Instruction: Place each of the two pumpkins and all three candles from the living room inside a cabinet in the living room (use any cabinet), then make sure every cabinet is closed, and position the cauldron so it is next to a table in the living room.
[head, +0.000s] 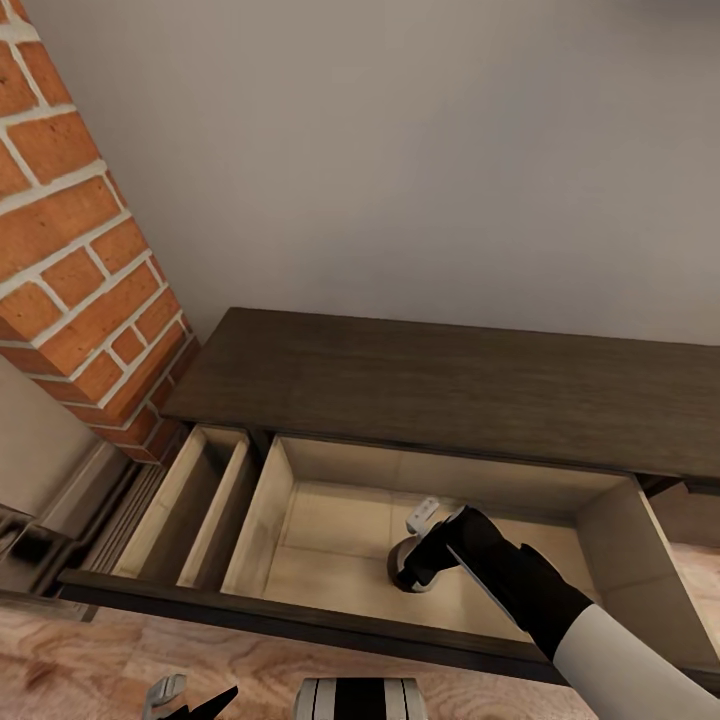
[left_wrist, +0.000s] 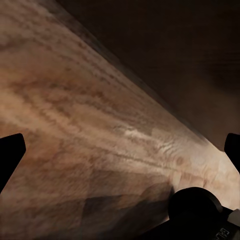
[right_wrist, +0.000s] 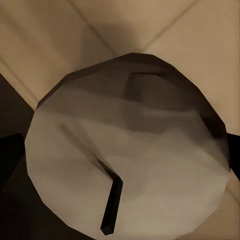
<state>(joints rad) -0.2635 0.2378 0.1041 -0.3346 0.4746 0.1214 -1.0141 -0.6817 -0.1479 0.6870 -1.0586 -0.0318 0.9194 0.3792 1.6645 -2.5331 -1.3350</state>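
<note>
In the head view, a pale wall is backing the cabinet (head: 440, 385), whose wide drawer (head: 330, 540) is standing open beside a brick fireplace (head: 70, 250). The right gripper (head: 420, 550) is low in the drawer, with a candle (head: 405, 570) between its jaws; the candle should be left upright, clear of the walls.

In the left wrist view, wood floor (left_wrist: 75, 125) is being faced; the left gripper's jaws are spread and empty.

In the right wrist view, the candle (right_wrist: 130, 150), wick (right_wrist: 111, 210) showing, is being framed closely; whether it is gripped cannot be told.
</note>
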